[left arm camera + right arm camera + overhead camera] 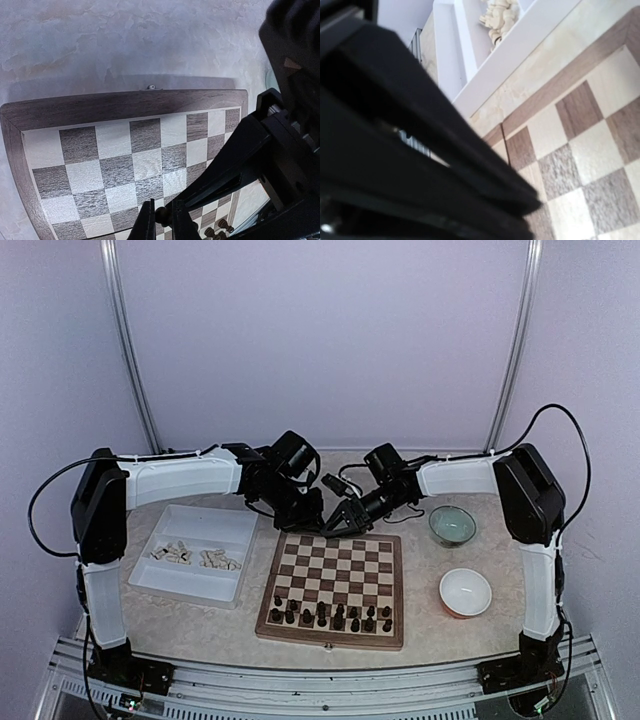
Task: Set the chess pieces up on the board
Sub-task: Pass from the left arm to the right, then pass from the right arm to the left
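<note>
Along the near edge of the board [340,565], which lies mid-table [430,632], the dark chess pieces [330,616] stand in two rows. Toward the table's right edge sits a white bowl [466,592], with a green glass bowl [452,525] behind it. Toward the left edge a white tray [200,525] holds the cream chess pieces [195,557] in loose heaps. Over the board's far edge, the left hand [161,222] is clamped on a dark piece [161,215]. Whether the right hand [338,522] is apart or together cannot be told.

The beige marbled tabletop [422,565] carries a white tray [205,525] at left, the board [340,565] in the middle, and a green bowl [452,526] and white bowl [465,592] at right.
</note>
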Robot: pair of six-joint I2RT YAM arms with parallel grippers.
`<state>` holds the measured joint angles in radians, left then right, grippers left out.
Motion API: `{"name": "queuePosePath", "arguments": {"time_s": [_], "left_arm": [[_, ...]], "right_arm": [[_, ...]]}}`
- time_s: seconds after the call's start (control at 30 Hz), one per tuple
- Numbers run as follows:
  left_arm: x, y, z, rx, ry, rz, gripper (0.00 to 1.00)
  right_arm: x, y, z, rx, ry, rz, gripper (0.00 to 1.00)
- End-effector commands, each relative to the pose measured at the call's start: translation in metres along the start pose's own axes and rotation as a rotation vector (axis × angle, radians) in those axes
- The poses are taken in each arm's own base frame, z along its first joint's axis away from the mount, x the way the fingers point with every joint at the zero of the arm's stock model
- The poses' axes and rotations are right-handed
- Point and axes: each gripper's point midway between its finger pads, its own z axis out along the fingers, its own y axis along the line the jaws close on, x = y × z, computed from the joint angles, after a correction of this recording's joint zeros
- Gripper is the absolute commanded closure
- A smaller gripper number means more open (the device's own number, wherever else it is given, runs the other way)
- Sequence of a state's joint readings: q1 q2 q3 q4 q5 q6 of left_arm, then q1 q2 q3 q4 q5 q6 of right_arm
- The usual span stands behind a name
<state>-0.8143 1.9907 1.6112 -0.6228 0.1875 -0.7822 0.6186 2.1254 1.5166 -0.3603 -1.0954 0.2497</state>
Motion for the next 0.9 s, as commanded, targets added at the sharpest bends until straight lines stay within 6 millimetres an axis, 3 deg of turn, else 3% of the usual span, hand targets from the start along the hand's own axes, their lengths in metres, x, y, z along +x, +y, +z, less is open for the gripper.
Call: {"name": "queuePosePath", "arguments": {"time_s": [0.0,0.13,0.3,0.43,0.6,0.73,0.87], "left_arm": [[-0.006,-0.019,-0.020,0.038,-0.035,0.025,0.98],[-0.007,-0.020,-0.022,0.035,-0.044,0.030,0.98],[-0.010,-0.019,-0.026,0.022,-0.063,0.038,0.90],[-0.020,-0.016,-0.041,-0.007,-0.128,0.047,0.82],[-0.038,-0.021,-0.071,0.070,-0.263,0.027,0.71],[-0.041,-0.040,-0.094,0.240,-0.351,0.022,0.69],[-0.034,-0.044,-0.093,0.308,-0.334,0.007,0.66]], "right_arm": [[0.004,-0.002,0.002,-0.037,0.001,0.029,0.71],[0.005,-0.005,0.001,-0.043,-0.004,0.048,0.79],[0.005,-0.004,0.000,-0.054,-0.007,0.046,0.91],[0.004,0.002,-0.007,-0.059,-0.019,-0.007,0.94],[0.008,0.023,-0.019,-0.100,-0.040,-0.148,0.95],[0.007,0.041,-0.028,-0.099,-0.076,-0.283,0.95],[0.008,0.056,-0.035,-0.115,-0.099,-0.372,0.95]]}}
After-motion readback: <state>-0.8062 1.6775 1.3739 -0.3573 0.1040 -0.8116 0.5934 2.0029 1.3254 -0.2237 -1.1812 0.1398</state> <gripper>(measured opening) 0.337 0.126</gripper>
